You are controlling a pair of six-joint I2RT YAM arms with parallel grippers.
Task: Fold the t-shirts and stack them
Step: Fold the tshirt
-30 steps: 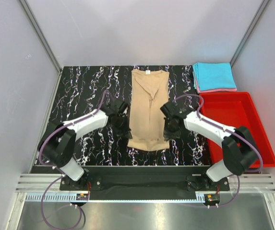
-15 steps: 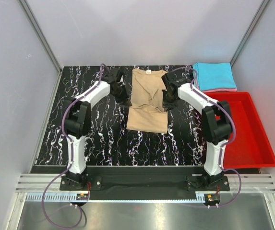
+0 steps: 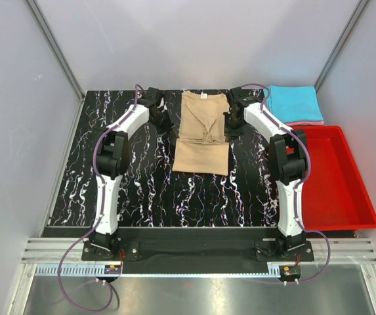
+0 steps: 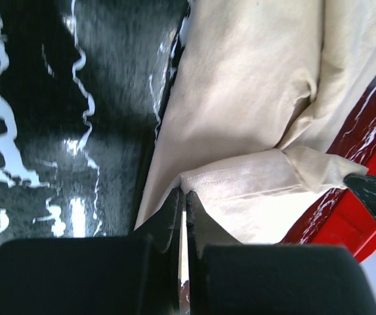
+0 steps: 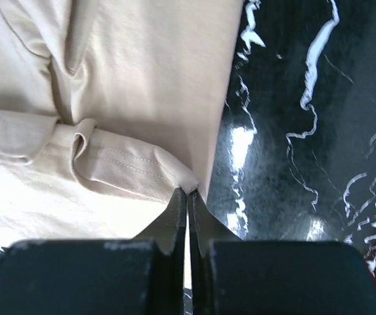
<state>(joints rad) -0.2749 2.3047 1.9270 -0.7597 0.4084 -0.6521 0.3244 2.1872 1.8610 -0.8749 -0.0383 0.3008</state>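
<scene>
The tan t-shirt point(image 3: 202, 131) lies in the middle of the black marbled table, neck label at the far end, its lower part folded up over the body. My left gripper point(image 3: 172, 130) is shut on the hem corner at the shirt's left edge; the hem point(image 4: 240, 180) shows pinched at my left gripper's tips point(image 4: 183, 193). My right gripper point(image 3: 229, 131) is shut on the hem corner at the right edge, pinched at its tips point(image 5: 189, 191), with the hem point(image 5: 122, 164) beside them. Folded cyan point(image 3: 292, 104) and pink point(image 3: 299, 123) t-shirts are stacked at the far right.
A red plastic bin point(image 3: 329, 174) stands on the right, just in front of the cyan and pink stack. Grey walls close in the table at the back and sides. Both arms stretch far across the table.
Both grippers have carried the shirt's bottom hem away from the near edge toward the far end, folding the lower part up over the body. The arms are now fully extended.
</scene>
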